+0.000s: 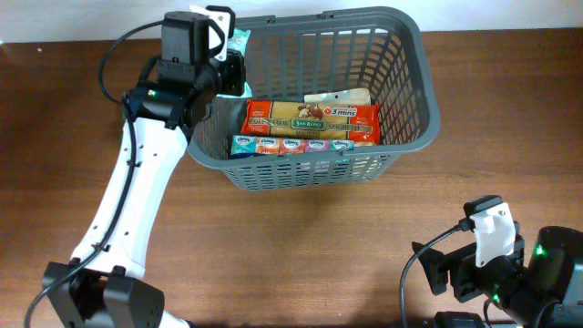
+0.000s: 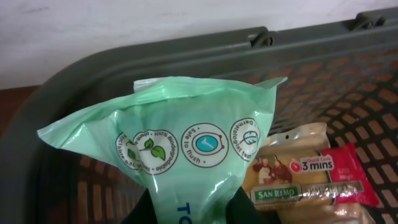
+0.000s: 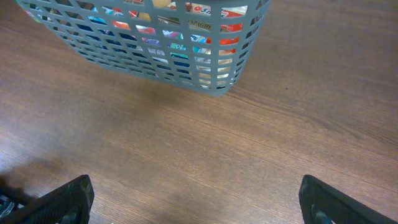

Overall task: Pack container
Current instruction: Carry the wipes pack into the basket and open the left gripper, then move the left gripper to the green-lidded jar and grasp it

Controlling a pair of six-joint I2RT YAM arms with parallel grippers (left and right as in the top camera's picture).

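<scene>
Left jaws clamped on green wipes pack point(image 2: 186, 155), held above basket point(image 1: 310, 169) left rim (interior lies just rightward). Basket long axis runs across bench point(image 1: 510, 182); left arm point(image 1: 137, 182) nearer. Right jaws spread, empty, parked well apart.

Your overhead camera looked straight down from high above the brown wooden table point(image 1: 301, 255), taking in the whole large dark grey slotted plastic basket point(image 1: 310, 169). Your left wrist camera sat close above the basket's left rim, facing inward past a pale green plastic pack point(image 2: 186, 143), and it shared the red-and-yellow pasta packet point(image 2: 311, 186) with the overhead. Your right wrist camera looked forward and down over the table to the basket's near wall.
</scene>
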